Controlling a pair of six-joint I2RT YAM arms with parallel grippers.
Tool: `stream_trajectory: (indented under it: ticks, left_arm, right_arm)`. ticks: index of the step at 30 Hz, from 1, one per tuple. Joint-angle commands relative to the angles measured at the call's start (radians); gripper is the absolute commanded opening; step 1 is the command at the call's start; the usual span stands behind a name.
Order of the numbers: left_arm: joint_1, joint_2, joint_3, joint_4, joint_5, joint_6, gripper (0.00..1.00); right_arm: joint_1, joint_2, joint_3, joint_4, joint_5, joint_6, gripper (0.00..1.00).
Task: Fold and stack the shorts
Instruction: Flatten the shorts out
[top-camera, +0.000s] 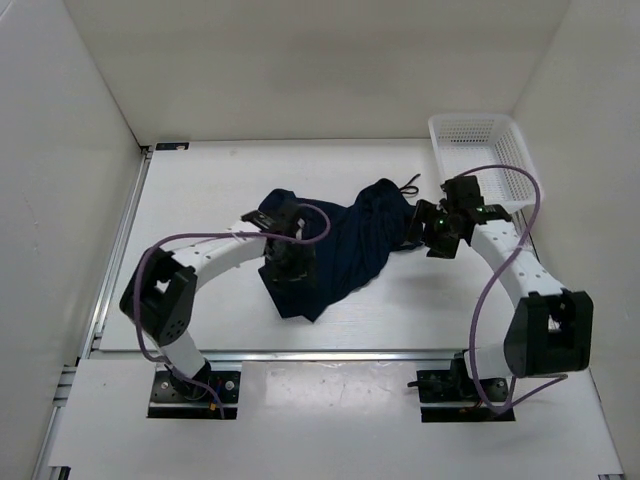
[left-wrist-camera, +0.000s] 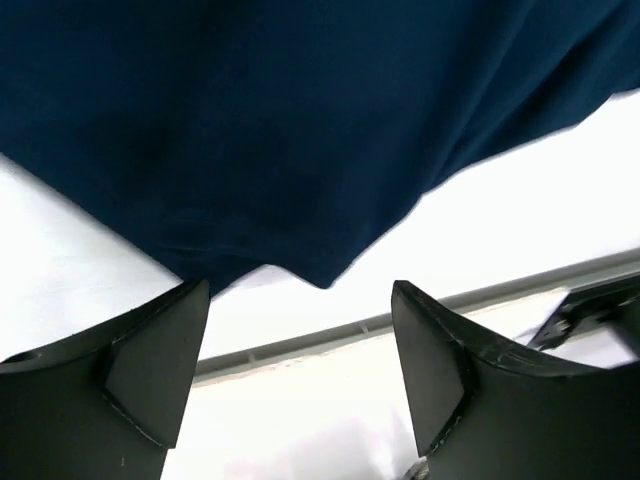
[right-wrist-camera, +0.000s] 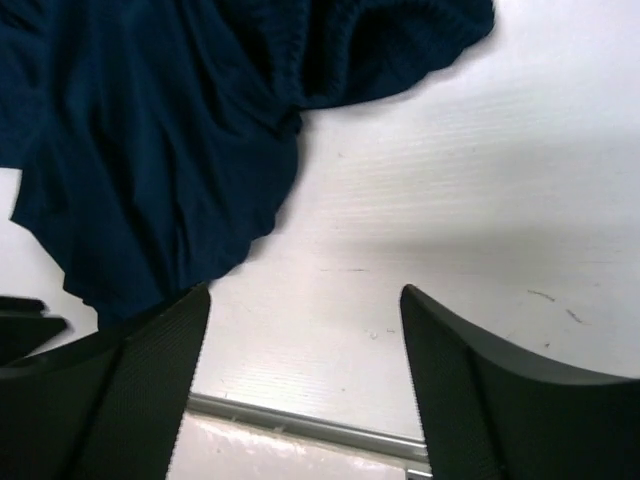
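The left gripper (left-wrist-camera: 300, 292) is spread wide and empty at the edge of the shorts (top-camera: 340, 250). The right gripper (right-wrist-camera: 305, 292) is likewise spread, empty, beside them. The shorts are heaped mid-way across the table (top-camera: 200, 200); a basket (top-camera: 441, 150) is set far right.

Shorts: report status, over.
Left gripper open, empty. Right gripper open, empty. Shorts bunched on table, not folded. White basket far right, apart from shorts.
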Motion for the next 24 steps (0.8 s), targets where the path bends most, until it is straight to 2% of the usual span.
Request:
stream_trajectory:
  ticks: [1,6,9,10,11,13,14,15,16,18,19,20,24]
  left_arm:
    - [-0.083,0.03,0.014,0.074,0.002,-0.065,0.84]
    - [-0.126,0.133,0.014,0.123,-0.031,-0.091,0.76]
    - [-0.127,0.186,0.002,0.133,-0.044,-0.1,0.64]
    - [-0.127,0.196,0.002,0.133,-0.044,-0.1,0.6]
    - [-0.127,0.196,-0.012,0.133,-0.054,-0.1,0.44]
    - [-0.127,0.196,-0.021,0.133,-0.064,-0.1,0.21]
    - [-0.116,0.173,-0.03,0.133,-0.064,-0.088,0.11]
    - [-0.107,0.162,-0.03,0.133,-0.064,-0.088,0.11]
    - [-0.091,0.136,-0.03,0.133,-0.064,-0.079,0.11]
    - [-0.071,0.104,-0.041,0.133,-0.064,-0.07,0.11]
    - [-0.047,0.088,-0.041,0.124,-0.079,-0.061,0.11]
    - [-0.033,0.058,-0.032,0.107,-0.079,-0.048,0.11]
    - [0.063,-0.013,0.045,0.02,-0.1,0.011,0.11]
  right_arm:
    - [0.006,0.084,0.036,0.09,-0.042,0.003,0.82]
    - [0.037,0.277,0.163,0.11,0.007,0.012,0.84]
    - [0.049,0.371,0.253,0.11,0.062,0.012,0.81]
    - [0.049,0.393,0.275,0.1,0.08,0.024,0.77]
    - [0.061,0.435,0.316,0.099,0.096,0.024,0.75]
    - [0.072,0.478,0.356,0.099,0.105,0.024,0.69]
    - [0.072,0.518,0.391,0.09,0.105,0.034,0.62]
    - [0.086,0.537,0.408,0.09,0.105,0.034,0.59]
    - [0.097,0.575,0.427,0.071,0.105,0.034,0.45]
    - [0.106,0.6,0.463,0.049,0.105,0.034,0.25]
    - [0.106,0.6,0.474,0.049,0.105,0.034,0.07]
    - [0.115,0.6,0.485,0.049,0.105,0.034,0.0]
    - [0.125,0.534,0.526,0.049,0.116,0.034,0.0]
